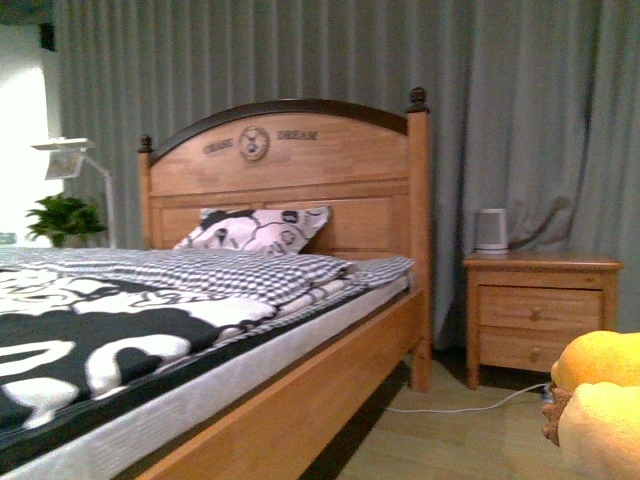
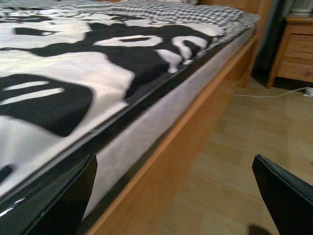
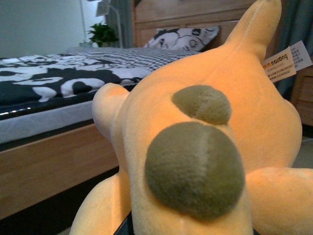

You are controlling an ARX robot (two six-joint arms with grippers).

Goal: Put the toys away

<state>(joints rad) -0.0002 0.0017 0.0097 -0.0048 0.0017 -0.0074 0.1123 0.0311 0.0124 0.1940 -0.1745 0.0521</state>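
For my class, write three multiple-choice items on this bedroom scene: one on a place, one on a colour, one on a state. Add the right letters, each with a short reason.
1. Where does the white device stand?
A. on a windowsill
B. on the nightstand
C. on a chair

2. What is the main colour of the plush toy?
A. orange-yellow
B. blue
C. pink

3. How is the left gripper?
A. shut on a book
B. shut on a cup
C. open, holding nothing

Answers:
1 B, because the front view shows the device on the wooden nightstand's top.
2 A, because the toy's body is orange-yellow, with two olive-brown patches in the right wrist view.
3 C, because the gripper's two dark fingers stand wide apart in the left wrist view, with nothing held between them.
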